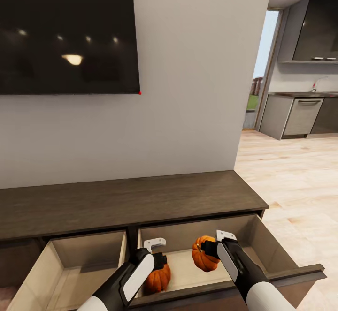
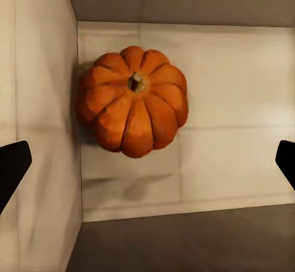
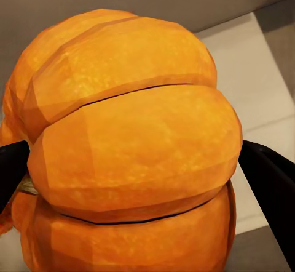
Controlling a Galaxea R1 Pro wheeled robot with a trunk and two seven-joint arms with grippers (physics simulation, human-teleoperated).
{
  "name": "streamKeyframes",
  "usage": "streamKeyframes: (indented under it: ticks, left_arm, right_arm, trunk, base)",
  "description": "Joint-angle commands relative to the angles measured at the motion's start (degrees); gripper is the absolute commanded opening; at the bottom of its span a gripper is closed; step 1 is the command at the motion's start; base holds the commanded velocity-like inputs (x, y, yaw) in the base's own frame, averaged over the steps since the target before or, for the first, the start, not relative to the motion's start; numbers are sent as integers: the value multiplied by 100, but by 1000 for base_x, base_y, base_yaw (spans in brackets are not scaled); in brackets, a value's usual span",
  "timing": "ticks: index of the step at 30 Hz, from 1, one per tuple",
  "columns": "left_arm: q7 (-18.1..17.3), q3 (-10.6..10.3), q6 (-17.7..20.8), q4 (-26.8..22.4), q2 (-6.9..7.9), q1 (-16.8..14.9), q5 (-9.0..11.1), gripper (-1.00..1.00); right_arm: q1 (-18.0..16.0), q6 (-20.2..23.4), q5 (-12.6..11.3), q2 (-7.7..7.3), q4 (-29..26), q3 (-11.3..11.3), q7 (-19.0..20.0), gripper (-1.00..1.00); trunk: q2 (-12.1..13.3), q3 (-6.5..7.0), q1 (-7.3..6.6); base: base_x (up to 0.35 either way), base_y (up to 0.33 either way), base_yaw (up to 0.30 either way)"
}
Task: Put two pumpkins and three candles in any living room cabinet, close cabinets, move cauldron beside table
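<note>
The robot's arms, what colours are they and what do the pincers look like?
Both arms are glossy white shells over black parts. The left arm and the right arm narrow into black wrists. Each has a small light-grey bracket near its pincer. The left pincer and the right pincer have plain black fingers. No cables or markings are visible.

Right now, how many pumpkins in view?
2. One ribbed orange pumpkin sits on the open right drawer's floor below the open left tool; the other is held in the right tool.

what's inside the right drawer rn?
Right drawer: one pumpkin on its floor under the open left pincer, another gripped by the right pincer. Arms cover the front floor.
</note>
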Motion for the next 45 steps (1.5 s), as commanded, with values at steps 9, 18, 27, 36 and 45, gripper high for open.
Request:
streamKeyframes:
  ticks: [9, 18, 27, 36, 45]
  left_arm:
    - [53, -17, 7, -8, 3, -5, 53, 100]
    - [27, -10, 10, -243, 34, -5, 54, 100]
    - [8, 0, 84, -1717, 263, 65, 144, 100]
    - [1, 45, 374, -2912, 654, 249, 507, 100]
    - [-45, 10, 951, -3486, 1036, 268, 1598, 100]
  right_arm:
    - [-3, 40, -70, -3, -2, 22, -65, -100]
    - [-3, 52, -79, -3, 12, 21, -70, -100]
    - [-3, 52, -86, -3, 13, 21, -68, -100]
    - [-3, 52, -85, -11, 14, 21, -68, -100]
    - [-3, 52, -86, -11, 13, 21, -69, -100]
  trunk:
    - [-3, -6, -1]
    - [-3, -6, -1]
    - [-3, -6, -1]
    - [-11, -139, 14]
    - [-20, -294, 32]
  base:
    - [0, 0, 0]
    - [0, 0, 0]
    - [0, 0, 0]
    - [0, 0, 0]
    - [0, 0, 0]
